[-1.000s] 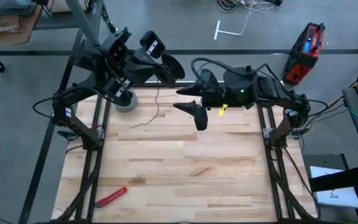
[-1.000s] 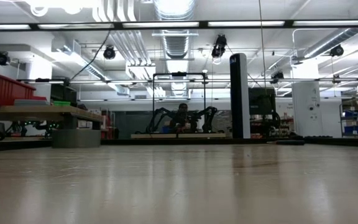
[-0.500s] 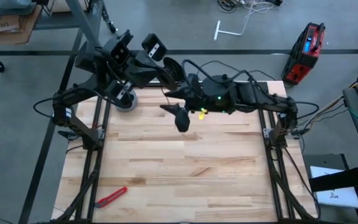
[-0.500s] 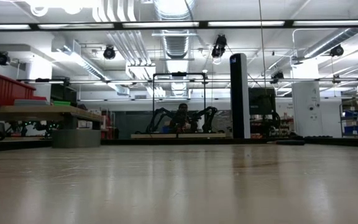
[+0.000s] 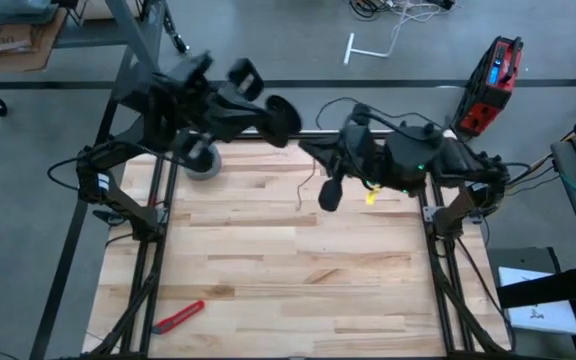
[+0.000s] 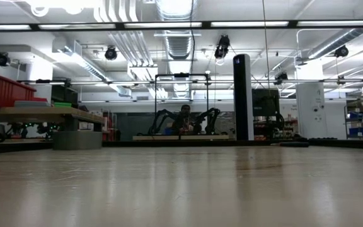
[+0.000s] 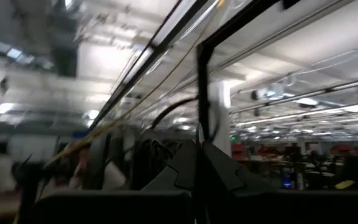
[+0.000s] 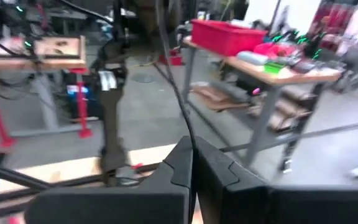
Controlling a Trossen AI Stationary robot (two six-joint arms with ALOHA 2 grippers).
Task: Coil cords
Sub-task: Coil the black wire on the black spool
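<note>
The right gripper is clenched on the very thin black cord, which runs out from between its closed fingers in its wrist view. In half a second it has drawn back rightward from the left gripper, which appears clamped on the thin black cord above the far edge of the pale wooden table. The cord's loose tail, earlier trailing on the boards, now hangs free beside the right gripper, so a winding pass looks underway. The grey tape roll sits beneath the left arm.
</note>
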